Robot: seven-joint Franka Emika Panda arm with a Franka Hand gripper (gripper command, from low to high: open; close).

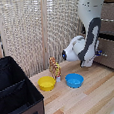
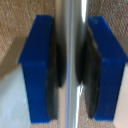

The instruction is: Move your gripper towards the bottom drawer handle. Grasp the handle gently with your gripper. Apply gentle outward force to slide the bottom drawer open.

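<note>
In the wrist view the bottom drawer handle (image 2: 72, 60), a thin silver bar, runs between my two blue fingers (image 2: 37, 65), and the black pads press against it on both sides. In the exterior view my gripper (image 1: 97, 54) is at the front of the dark brown bottom drawer (image 1: 111, 54) at the exterior view's right, mostly hidden behind the white wrist. Only a small bit of the handle (image 1: 101, 53) shows there. The gripper is shut on the handle. I cannot tell how far the drawer is out.
A matching brown drawer front (image 1: 109, 13) sits above. A large black fabric case (image 1: 14, 92) fills the exterior view's left. A yellow bowl (image 1: 46, 83), a blue bowl (image 1: 74, 81) and a small spotted toy (image 1: 54, 68) stand on the wooden table (image 1: 92, 97).
</note>
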